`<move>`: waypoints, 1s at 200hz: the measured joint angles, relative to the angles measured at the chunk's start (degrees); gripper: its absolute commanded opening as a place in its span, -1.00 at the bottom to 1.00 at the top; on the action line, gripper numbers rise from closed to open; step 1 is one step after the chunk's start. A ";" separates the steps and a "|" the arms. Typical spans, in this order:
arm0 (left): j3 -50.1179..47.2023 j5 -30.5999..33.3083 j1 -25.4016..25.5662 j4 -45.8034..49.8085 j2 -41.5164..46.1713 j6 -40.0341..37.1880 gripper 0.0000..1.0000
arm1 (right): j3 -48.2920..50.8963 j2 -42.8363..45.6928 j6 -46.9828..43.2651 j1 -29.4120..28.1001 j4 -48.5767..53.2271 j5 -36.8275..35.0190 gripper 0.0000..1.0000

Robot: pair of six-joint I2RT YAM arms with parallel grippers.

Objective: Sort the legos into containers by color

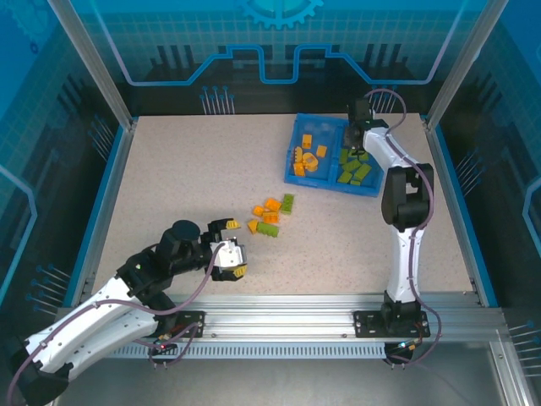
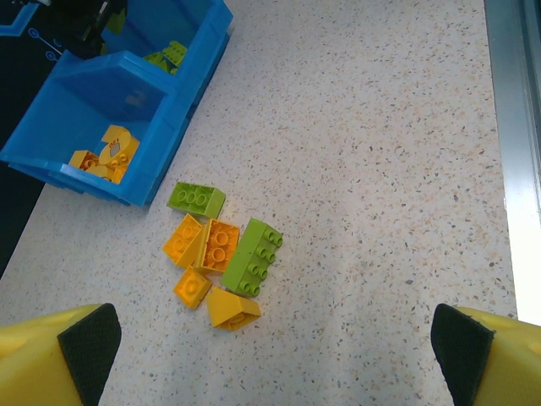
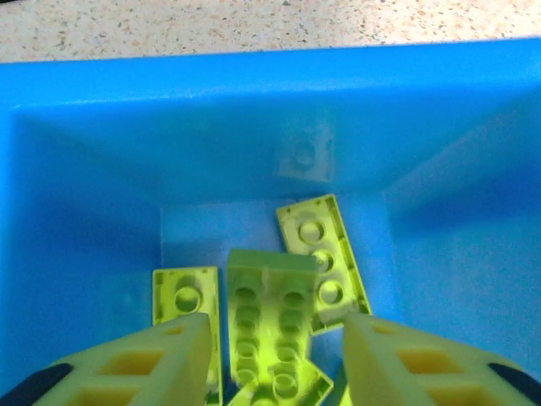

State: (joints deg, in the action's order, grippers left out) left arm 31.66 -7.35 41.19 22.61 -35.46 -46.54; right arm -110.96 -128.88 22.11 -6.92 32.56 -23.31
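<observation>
A loose pile of legos [image 1: 270, 216] lies mid-table: orange bricks [image 2: 218, 245] mixed with two lime green ones [image 2: 253, 256]. The blue tray [image 1: 297, 144] stands at the back right, with orange bricks [image 1: 307, 159] in its left compartment and green bricks [image 1: 355, 172] in its right one. My left gripper [image 1: 234, 248] is open and empty, near and to the left of the pile; the pile sits ahead of its pads [image 2: 89, 338]. My right gripper [image 3: 277, 355] hangs open inside the right compartment [image 3: 84, 211], a green brick [image 3: 269, 313] lying between its fingers with small gaps on both sides.
The table has a raised blue rim [image 1: 101, 203] at the left and an aluminium rail [image 1: 338, 304] along the front. Bare speckled tabletop [image 2: 380, 169] stretches to the right of the pile. The right arm [image 1: 406, 203] reaches across the right side of the table.
</observation>
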 measured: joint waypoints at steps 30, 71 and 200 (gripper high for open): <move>0.00 0.00 0.00 -0.11 0.00 0.00 0.97 | -0.61 -0.04 -0.09 0.13 1.46 0.90 0.03; 0.00 0.00 -0.02 -0.22 0.00 0.00 0.97 | 5.81 6.49 1.70 0.11 1.88 3.34 0.04; 0.00 -0.04 -0.11 -0.44 -0.76 -0.11 0.97 | 36.33 38.36 8.59 -22.53 -0.44 20.81 0.17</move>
State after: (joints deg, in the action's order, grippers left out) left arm 31.66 -7.40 41.08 22.17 -36.23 -46.65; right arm -74.63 -90.52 30.70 -29.45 32.12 -2.50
